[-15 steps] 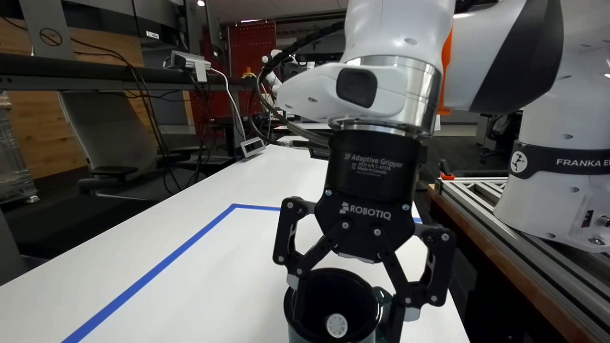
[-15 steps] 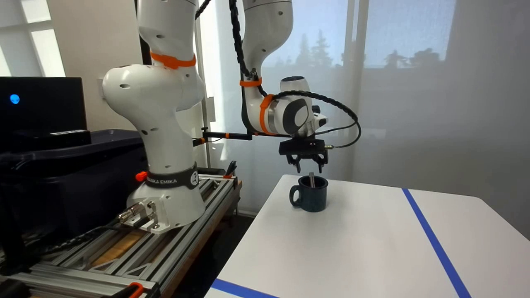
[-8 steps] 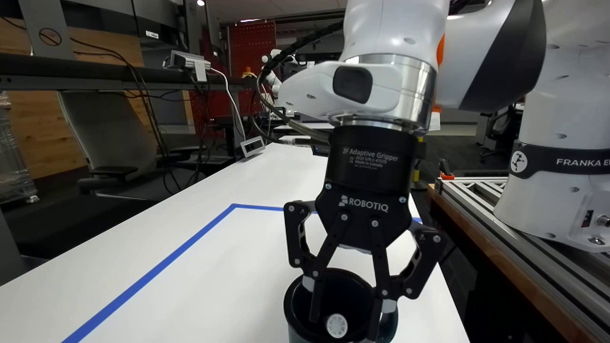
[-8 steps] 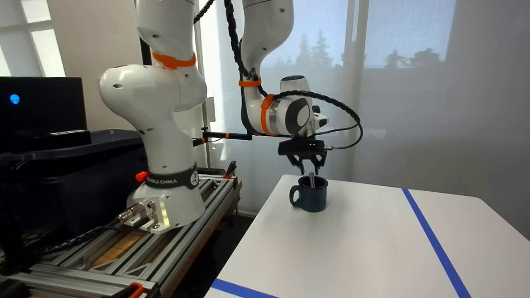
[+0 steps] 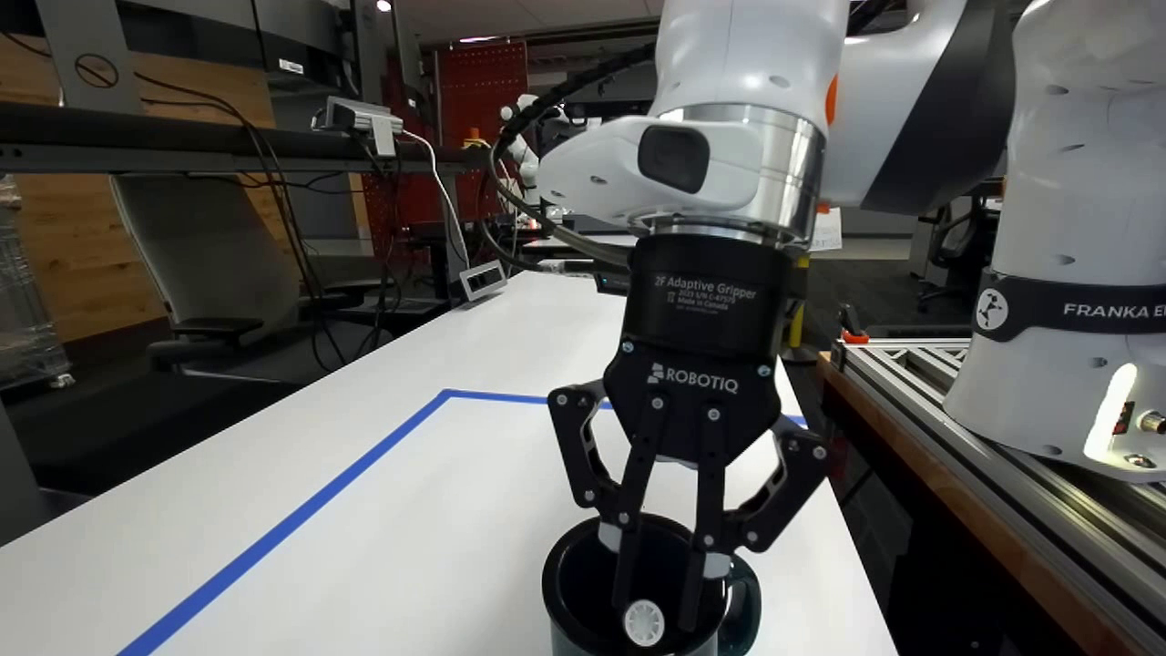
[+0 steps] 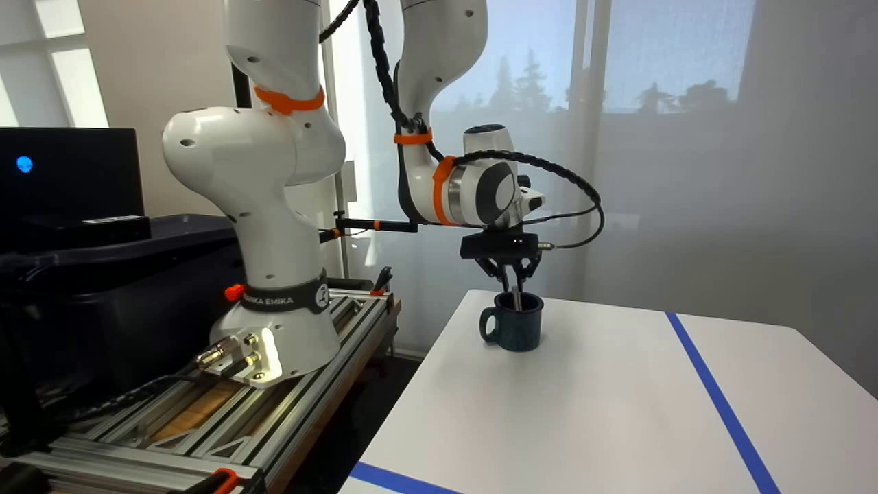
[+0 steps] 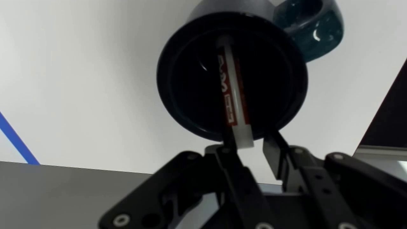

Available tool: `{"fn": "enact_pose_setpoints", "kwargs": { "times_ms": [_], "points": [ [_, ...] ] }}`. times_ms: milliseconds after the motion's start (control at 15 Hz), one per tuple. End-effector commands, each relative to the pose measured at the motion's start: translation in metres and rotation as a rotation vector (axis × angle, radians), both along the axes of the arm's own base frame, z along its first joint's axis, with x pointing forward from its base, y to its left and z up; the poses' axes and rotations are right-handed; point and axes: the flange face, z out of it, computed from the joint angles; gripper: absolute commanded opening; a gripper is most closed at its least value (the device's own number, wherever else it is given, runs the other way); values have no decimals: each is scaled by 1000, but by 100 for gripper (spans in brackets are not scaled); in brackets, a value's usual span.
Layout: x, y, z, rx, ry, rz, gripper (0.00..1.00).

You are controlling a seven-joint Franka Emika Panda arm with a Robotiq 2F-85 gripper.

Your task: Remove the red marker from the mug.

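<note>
The dark mug (image 6: 519,331) stands upright on the white table, its handle on the side toward the robot's base. Leaning inside it is the red marker (image 7: 234,87), with a whitish stripe and a pale end that reaches up past the rim; an exterior view shows that round white end (image 5: 644,622). Over the mug's mouth, pointing down, is my gripper (image 7: 248,135), its jaws narrowed on either side of the marker's pale end. One finger lies right beside the marker, contact unclear. A visible gap separates the other finger (image 7: 272,152) from it, so the gripper is still partly open.
Blue tape (image 6: 720,398) marks lines on the white table (image 6: 603,418). The robot's base sits on a metal rail frame (image 6: 329,391) along the table's side. A cable (image 6: 583,189) loops out from the wrist. An office chair (image 5: 209,246) stands beyond the table.
The fingers have drawn much closer together around the marker's upper end. The hand itself has shifted only slightly. Mug and marker have stayed in place.
</note>
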Motion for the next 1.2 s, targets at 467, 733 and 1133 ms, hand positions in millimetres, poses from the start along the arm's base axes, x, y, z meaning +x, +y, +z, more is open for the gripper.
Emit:
{"fn": "enact_pose_setpoints", "kwargs": {
  "times_ms": [467, 733, 1133],
  "points": [
    [-3, 3, 5, 1, -10, 25, 35],
    [-2, 2, 4, -1, -12, 30, 31],
    [-2, 3, 4, 3, -16, 50, 43]
  ]
}}
